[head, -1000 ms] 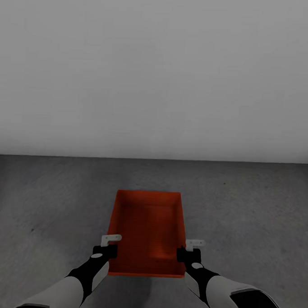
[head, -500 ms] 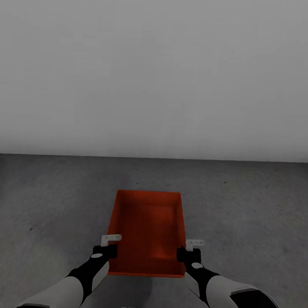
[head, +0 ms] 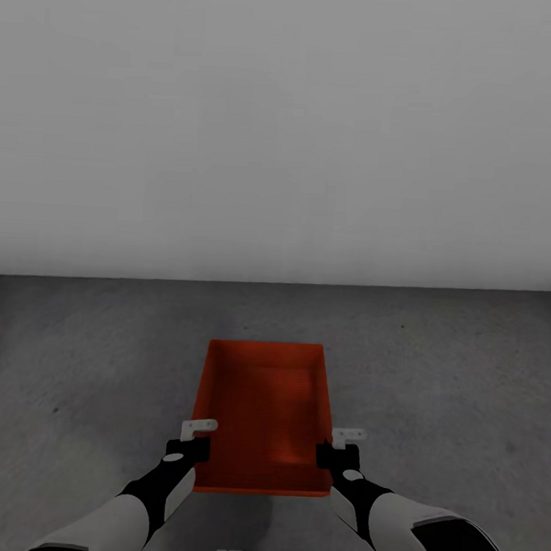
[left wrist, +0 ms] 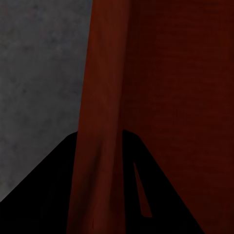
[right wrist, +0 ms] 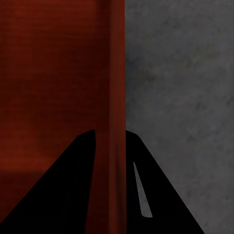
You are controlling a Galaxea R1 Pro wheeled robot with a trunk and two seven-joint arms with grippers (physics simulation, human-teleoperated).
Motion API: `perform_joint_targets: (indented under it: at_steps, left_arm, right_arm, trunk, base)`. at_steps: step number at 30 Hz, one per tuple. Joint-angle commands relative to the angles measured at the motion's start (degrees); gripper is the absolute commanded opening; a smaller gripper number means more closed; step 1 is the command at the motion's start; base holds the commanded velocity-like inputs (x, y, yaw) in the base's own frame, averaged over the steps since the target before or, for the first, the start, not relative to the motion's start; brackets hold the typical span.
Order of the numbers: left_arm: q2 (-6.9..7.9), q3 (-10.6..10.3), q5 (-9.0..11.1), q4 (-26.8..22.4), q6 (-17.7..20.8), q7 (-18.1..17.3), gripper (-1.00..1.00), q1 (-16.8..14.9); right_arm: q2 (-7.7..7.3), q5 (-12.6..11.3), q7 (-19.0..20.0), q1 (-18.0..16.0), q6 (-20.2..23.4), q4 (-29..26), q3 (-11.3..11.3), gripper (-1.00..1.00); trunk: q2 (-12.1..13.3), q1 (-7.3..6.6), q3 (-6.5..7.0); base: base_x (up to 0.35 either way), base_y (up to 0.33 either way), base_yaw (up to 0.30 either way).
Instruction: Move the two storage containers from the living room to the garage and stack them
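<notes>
While we carry the red-orange storage container (head: 262,412) over the garage floor (head: 77,362) | left hand (head: 193,437) and right hand (head: 341,445) each pinch a side wall, keeping it level | grey wall (head: 283,130) ahead.

Storage container (head: 264,412) ahead, centred above floor (head: 77,362); wall (head: 283,130) beyond.
</notes>
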Motion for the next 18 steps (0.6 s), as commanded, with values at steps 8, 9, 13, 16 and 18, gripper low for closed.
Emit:
perform_joint_targets:
  at_steps: [8,9,13,16,18]
  left_arm:
    - [0.29,0.3,0.2,0.2,-0.2,0.5,-1.0,0.0]
    - [0.29,0.3,0.2,0.2,-0.2,0.5,-1.0,0.0]
    - [0.22,0.3,0.2,0.2,-0.2,0.5,-1.0,0.0]
    - [0.23,0.3,0.2,0.2,-0.1,0.5,-1.0,0.0]
    - [0.23,0.3,0.2,0.1,-0.1,0.5,-1.0,0.0]
  right_arm:
    - [0.06,1.9,0.6,-0.1,-0.1,-2.6,-2.4,-1.0]
    - [0.05,1.9,0.6,-0.1,-0.1,-2.6,-2.4,-1.0]
    - [0.05,1.8,0.6,-0.1,0.0,-2.6,-2.4,-1.0]
    - [0.06,1.8,0.6,-0.1,0.0,-2.6,-2.4,-1.0]
    - [0.06,1.9,0.6,-0.1,0.0,-2.6,-2.4,-1.0]
  trunk:
    - [0.0,-0.01,-0.04]
    - [0.0,-0.01,-0.04]
    - [-1.6,0.87,-0.75]
    - [-2.8,1.53,-1.29]
    - [-3.6,1.97,-1.65]
  base:
    - [0.0,0.0,0.0]
    - [0.0,0.0,0.0]
    - [0.0,0.0,0.0]
    - [0.0,0.0,0.0]
    - [0.0,0.0,0.0]
